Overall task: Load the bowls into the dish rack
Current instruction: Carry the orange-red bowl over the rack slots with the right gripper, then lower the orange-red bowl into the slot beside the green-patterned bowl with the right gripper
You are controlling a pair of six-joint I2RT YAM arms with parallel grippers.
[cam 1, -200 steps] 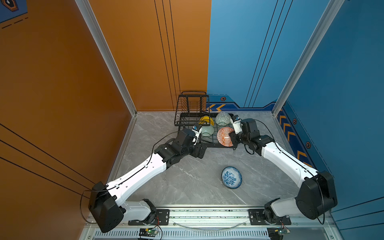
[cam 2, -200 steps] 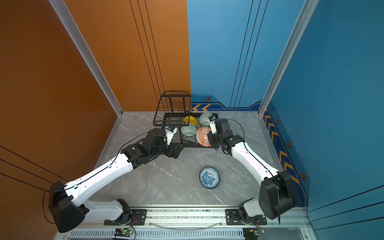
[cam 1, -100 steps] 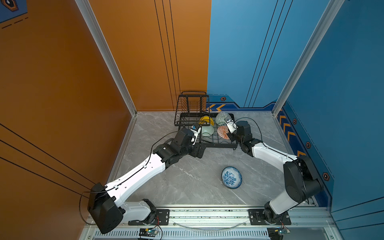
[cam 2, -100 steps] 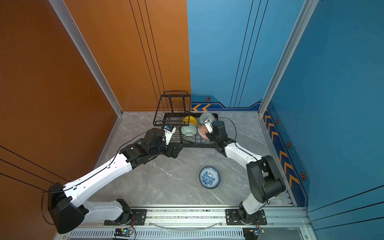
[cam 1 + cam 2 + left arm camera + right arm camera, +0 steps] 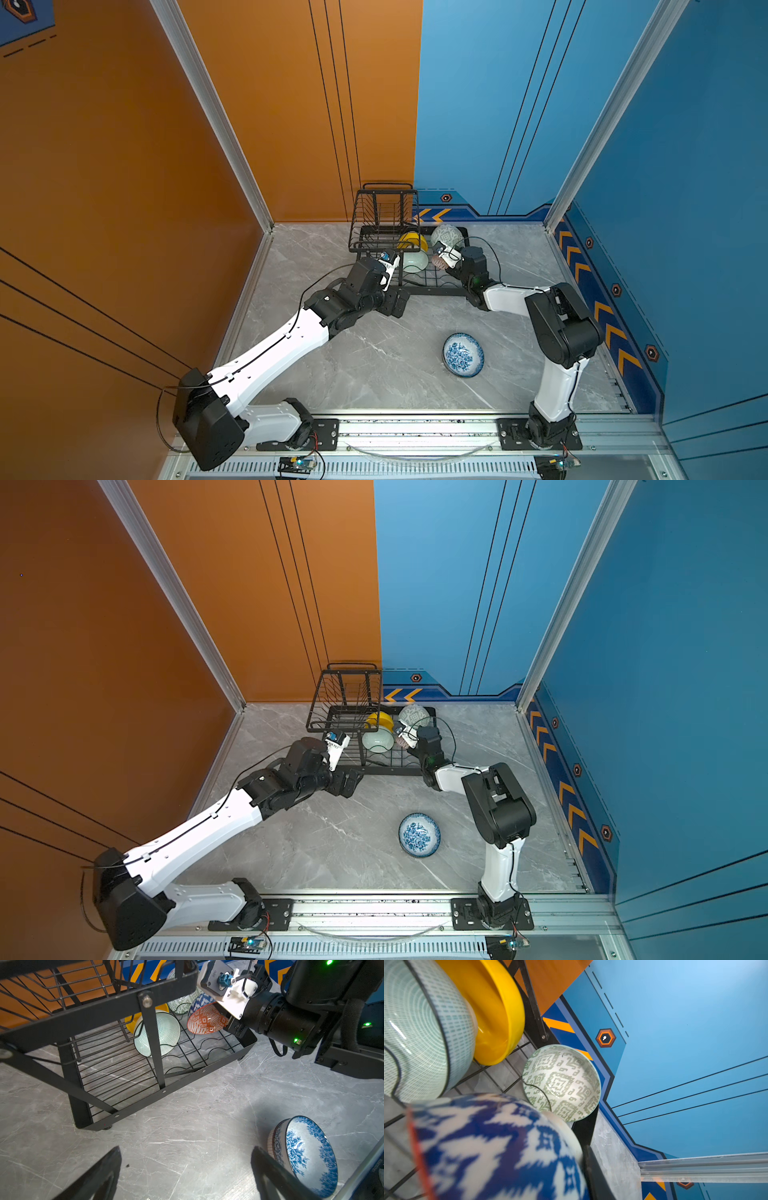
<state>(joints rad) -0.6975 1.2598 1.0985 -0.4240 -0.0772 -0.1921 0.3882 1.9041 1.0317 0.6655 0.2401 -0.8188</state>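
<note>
The black wire dish rack [image 5: 382,208] [image 5: 345,688] [image 5: 207,1076] stands at the back of the floor. Its lower tray holds a yellow bowl [image 5: 411,241] [image 5: 496,1012], a pale mint ringed bowl [image 5: 414,262] [image 5: 166,1032] and a grey-green patterned bowl [image 5: 446,235] [image 5: 562,1082], all on edge. My right gripper [image 5: 451,264] [image 5: 228,1022] is shut on the rim of the orange diamond bowl [image 5: 205,1020] [image 5: 498,1147], tilted on edge over the tray in front of the grey-green one. A blue-and-white floral bowl [image 5: 462,354] [image 5: 419,834] [image 5: 307,1157] lies on the floor. My left gripper [image 5: 397,301] [image 5: 187,1167] hangs open and empty near the rack's front edge.
Orange and blue walls close in the back and both sides. The rack's raised basket [image 5: 345,696] overhangs the tray's left part. A metal rail [image 5: 415,432] carrying both arm bases runs along the near edge. The right arm's elbow [image 5: 561,320] stands right of the floral bowl.
The right arm has folded in, carrying the orange bowl back and left over the tray and turning it from face-up to on edge. The left arm has hardly moved.
</note>
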